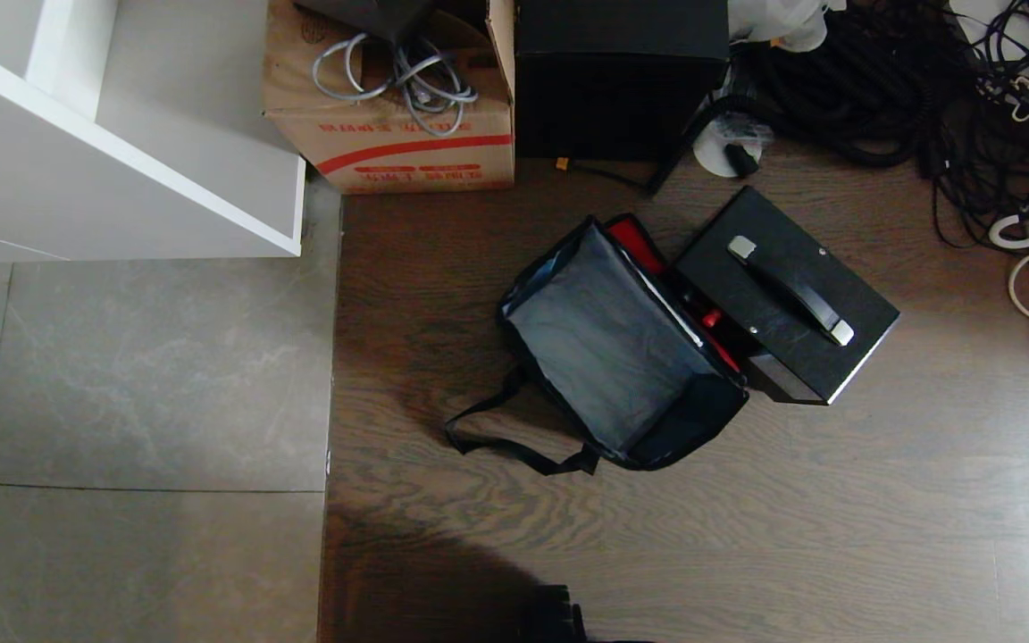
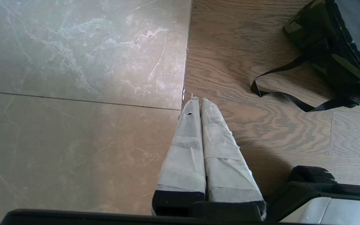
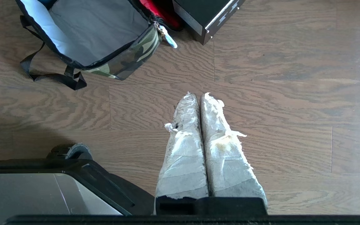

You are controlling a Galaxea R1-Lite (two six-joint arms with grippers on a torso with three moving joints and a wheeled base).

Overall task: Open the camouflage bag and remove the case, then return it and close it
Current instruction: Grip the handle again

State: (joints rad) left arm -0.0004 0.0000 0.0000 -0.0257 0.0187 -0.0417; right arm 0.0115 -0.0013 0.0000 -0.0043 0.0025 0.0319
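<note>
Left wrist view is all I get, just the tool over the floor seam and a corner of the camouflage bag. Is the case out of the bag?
Observer: Yes. The case stands on the wood floor against the right side of the camouflage bag, with its handle up.
Operator: Is the bag open?
Observer: Wide open, with the red lining showing next to the case.
Operator: Where is the right tool?
Observer: The right tool is shut. It is above the wood floor on the near side of the bag, apart from it.
</note>
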